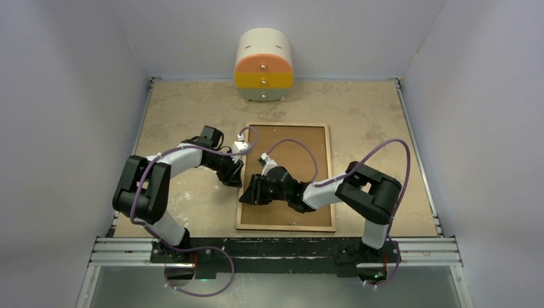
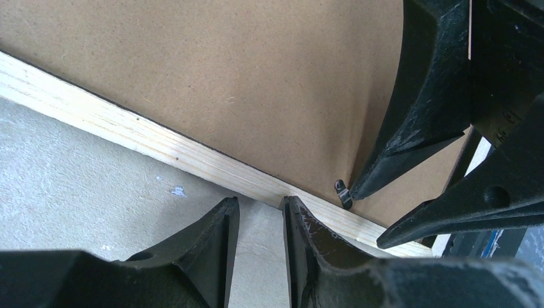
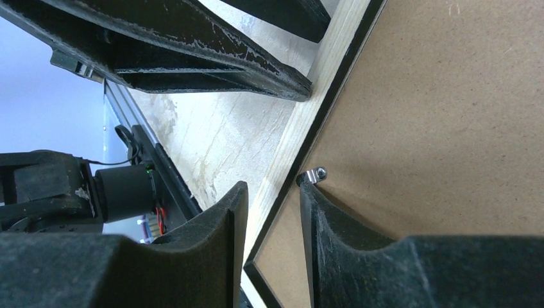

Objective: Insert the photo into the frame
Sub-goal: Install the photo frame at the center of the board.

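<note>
The frame (image 1: 286,227) lies face down mid-table, its light wood back up, with the plain brown backing board (image 1: 301,154) set in it. The photo is hidden. Both grippers sit at the frame's left rail. My left gripper (image 1: 231,176) is open and empty; in the left wrist view (image 2: 260,200) one fingertip touches the wood rail (image 2: 160,147). My right gripper (image 1: 249,192) is open and straddles the rail (image 3: 296,128) in the right wrist view (image 3: 271,186). One fingertip (image 3: 305,192) rests against a small metal clip (image 3: 314,174) on the board (image 3: 436,128). That clip also shows in the left wrist view (image 2: 343,192).
A round white, orange and yellow drawer unit (image 1: 264,67) stands at the back centre. Grey walls close in the table on both sides. A metal rail (image 1: 276,247) runs along the near edge. The two grippers are a few centimetres apart.
</note>
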`<move>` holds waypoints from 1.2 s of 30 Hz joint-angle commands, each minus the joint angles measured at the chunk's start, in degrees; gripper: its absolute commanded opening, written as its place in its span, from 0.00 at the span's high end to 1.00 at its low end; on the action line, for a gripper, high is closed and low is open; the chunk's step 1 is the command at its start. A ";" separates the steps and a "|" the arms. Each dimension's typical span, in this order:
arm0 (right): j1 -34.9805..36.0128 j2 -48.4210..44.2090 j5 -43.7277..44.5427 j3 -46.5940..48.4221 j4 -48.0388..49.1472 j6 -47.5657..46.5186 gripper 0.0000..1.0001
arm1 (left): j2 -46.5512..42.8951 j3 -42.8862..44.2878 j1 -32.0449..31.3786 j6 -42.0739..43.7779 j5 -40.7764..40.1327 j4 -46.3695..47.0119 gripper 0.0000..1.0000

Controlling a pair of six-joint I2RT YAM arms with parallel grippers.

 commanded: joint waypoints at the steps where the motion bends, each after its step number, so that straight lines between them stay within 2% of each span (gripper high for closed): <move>1: 0.78 1.65 1.36 0.29 0.55 0.67 0.61 | 1.07 0.98 0.08 1.63 -0.44 0.84 0.67; 10: 1.05 -3.78 1.84 -3.56 -2.05 1.40 0.61 | 1.16 1.04 0.08 1.90 -0.56 0.57 0.67; 25: 1.03 3.06 0.84 1.35 0.76 1.81 0.61 | 1.53 1.22 0.11 1.94 -0.74 0.33 0.67; 31: 1.02 2.66 3.96 2.13 -0.69 -0.04 0.61 | 1.37 1.20 0.08 2.32 -0.34 0.25 0.67; 36: 1.10 -0.92 0.15 1.75 -2.14 0.08 0.60 | 0.46 1.35 0.12 3.05 0.01 -0.07 0.67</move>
